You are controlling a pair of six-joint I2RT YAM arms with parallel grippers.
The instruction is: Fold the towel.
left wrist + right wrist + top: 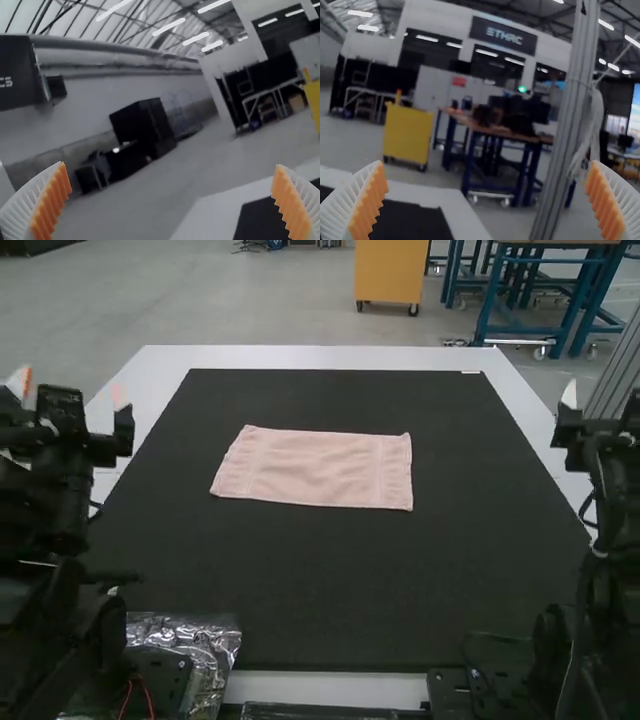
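High view: one towel (325, 470), one black mat (300, 590), one white counter (300, 358), two hands. Left hand (70, 388) off the mat's left side, right hand (604, 418) off its right, both well apart from the towel. One crumpled, shiny plastic wrapping (205, 635) at the near left; contents, if any, cannot be made out. Towel pale pink, lying flat as a wide rectangle on the far half of the mat, somewhat left of centre; long sides roughly level, left end slanting, a band near each short end, faint ripples between. Number of layers cannot be told.

Left wrist view: left hand (171, 167) wide open, two ribbed fingers (45, 210) far apart, gripping nothing. Part of the counter and mat beyond.

Right wrist view: right hand (487, 165) likewise spread wide, two orange-padded fingers, nothing between them. Part of the counter and mat here too.
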